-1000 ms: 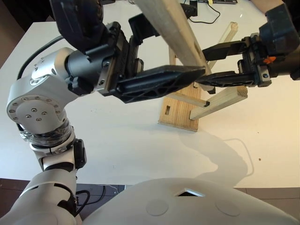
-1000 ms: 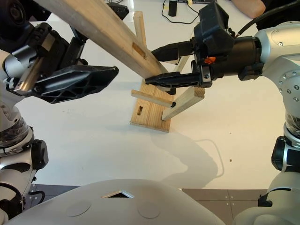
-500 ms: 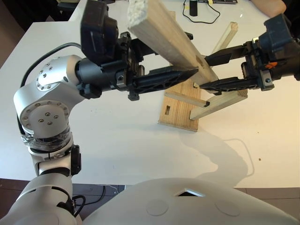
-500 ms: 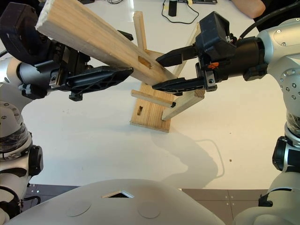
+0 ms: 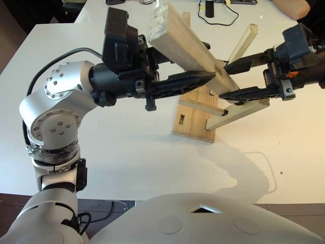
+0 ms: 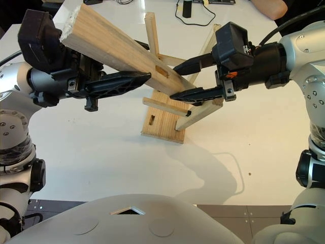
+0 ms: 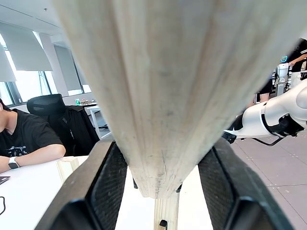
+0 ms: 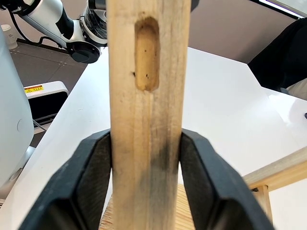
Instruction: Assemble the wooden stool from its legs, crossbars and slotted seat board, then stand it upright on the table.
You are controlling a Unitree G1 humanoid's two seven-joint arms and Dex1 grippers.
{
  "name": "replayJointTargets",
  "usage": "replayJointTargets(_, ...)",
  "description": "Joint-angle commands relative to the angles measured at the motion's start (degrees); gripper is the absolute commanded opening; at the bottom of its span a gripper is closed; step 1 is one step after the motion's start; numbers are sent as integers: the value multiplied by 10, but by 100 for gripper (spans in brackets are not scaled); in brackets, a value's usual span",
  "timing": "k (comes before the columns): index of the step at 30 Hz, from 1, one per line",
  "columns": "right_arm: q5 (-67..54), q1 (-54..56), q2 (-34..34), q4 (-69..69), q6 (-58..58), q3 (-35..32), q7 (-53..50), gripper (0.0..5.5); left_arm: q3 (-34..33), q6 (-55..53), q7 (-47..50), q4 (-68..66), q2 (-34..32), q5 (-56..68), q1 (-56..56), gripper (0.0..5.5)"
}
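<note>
Wooden leg (image 5: 189,47): held in the air above the table (image 5: 127,147), slanting from a high far-left end down to a lower near-right end. A mortise slot (image 8: 146,55) is cut in its upper face near the lower end.

Left gripper (image 5: 208,62): clamped on the wooden leg around mid-length. Left wrist view shows a pad against each side face.

Right gripper (image 5: 223,80): clamped on the wooden leg at its lower end, just past the mortise slot. One finger is on the far side and one on the near side, and both pads are pressed to the wood in the right wrist view.

Seat board (image 5: 192,128): lies flat on the table under the lower end of the held leg, with an open slot (image 5: 181,119) near its near-left corner.

- A thick piece (image 5: 238,112) rises at a slant from the board's near-right part.
- A thin crossbar (image 5: 203,108) runs to its left.
- Two more legs stand up from the far part, one roughly upright (image 6: 151,33) and one leaning right (image 5: 244,40).

Far table edge: a black cable (image 5: 223,21) and a small dark object (image 5: 209,9).
</note>
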State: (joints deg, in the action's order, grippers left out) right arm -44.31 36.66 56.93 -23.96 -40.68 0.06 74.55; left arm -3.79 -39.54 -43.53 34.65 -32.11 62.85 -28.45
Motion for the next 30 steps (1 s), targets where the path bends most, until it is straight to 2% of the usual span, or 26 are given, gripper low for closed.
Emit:
replayJointTargets(1,10,-11,-4,-16,31,-15,1,204,5,-1,8,-13,0,-10,-6,209)
replayJointTargets(4,34,-24,-13,-14,58,-17,-15,204,2,4,27,-28,11,-14,-17,209)
replayJointTargets(5,44,-27,-16,-10,67,-17,-22,240,0,4,31,-32,13,-15,-20,209)
replayJointTargets(9,88,-33,-26,12,105,-11,-49,293,-4,12,44,-49,18,-30,-33,205)
replayJointTargets(13,93,-31,-41,21,106,-19,-74,295,-9,17,50,-72,17,-47,-51,205)
replayJointTargets(15,92,-38,-41,25,108,-33,-83,295,-21,23,35,-82,-3,-62,-57,205)
replayJointTargets(23,66,-90,-49,51,89,-132,-141,295,-73,42,-27,-159,-87,-119,-74,205)
replayJointTargets(30,92,-207,-42,77,112,-197,-156,295,-70,76,-141,-173,-132,-158,47,205)
